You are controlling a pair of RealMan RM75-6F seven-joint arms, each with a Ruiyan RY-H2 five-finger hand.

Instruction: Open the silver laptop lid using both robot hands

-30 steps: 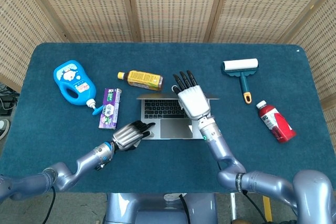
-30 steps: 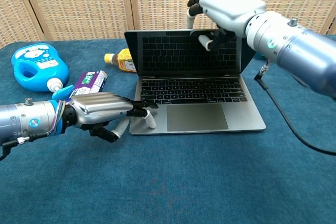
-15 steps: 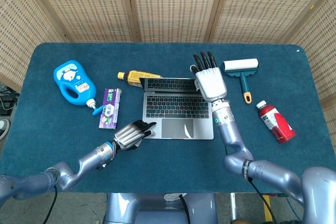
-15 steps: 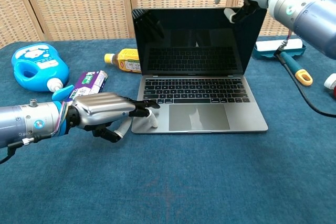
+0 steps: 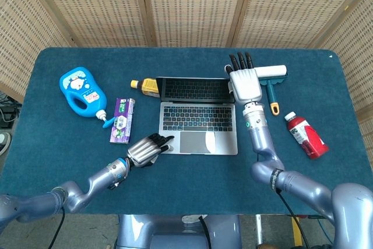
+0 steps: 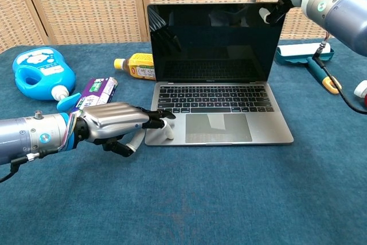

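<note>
Laptop [image 6: 218, 84] at table centre, lid swung from half-raised to past upright | left hand [image 6: 114, 123] at its 8 o'clock, fingers pressed flat, still pinning base corner | right hand [image 5: 245, 83] at 2 o'clock, fingers hooked on lid corner | opening nearly complete

left hand [image 6: 117, 123] low, right hand [image 5: 245, 84] raised

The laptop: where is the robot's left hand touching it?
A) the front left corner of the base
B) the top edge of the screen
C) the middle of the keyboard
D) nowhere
A: the left hand presses the front left corner of the laptop base.
</note>
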